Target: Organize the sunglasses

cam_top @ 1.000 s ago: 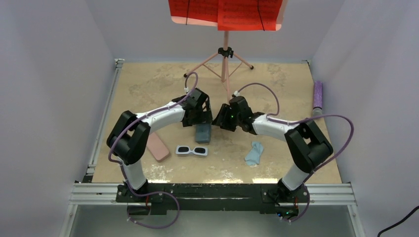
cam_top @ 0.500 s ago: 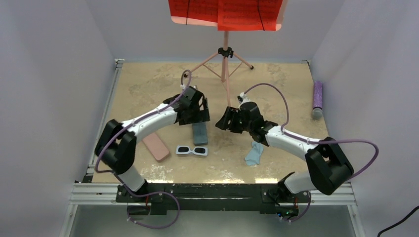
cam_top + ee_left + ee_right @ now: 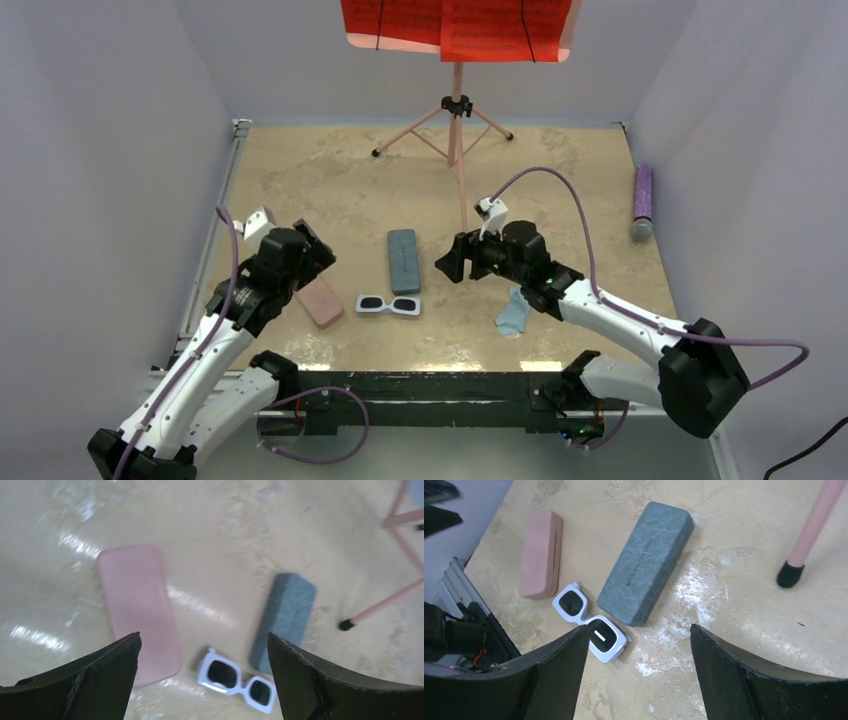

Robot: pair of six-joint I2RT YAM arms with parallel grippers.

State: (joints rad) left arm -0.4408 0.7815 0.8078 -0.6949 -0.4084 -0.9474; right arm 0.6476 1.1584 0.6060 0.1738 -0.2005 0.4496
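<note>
Right claw (image 3: 639,630) spread, white sunglasses (image 3: 388,305) lying left-right

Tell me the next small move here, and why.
I'd probably lower the left gripper, whose fingers stand open and empty, onto the pink case. The white sunglasses lie loose on the table between the pink case and the grey-blue case, both apparently closed, and the pink one shows partly between those fingers in the left wrist view. The right gripper is also open and empty.

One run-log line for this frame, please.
left end effector: open, empty | right end effector: open, empty | white sunglasses: uncased, beside grey case, right of pink case
</note>
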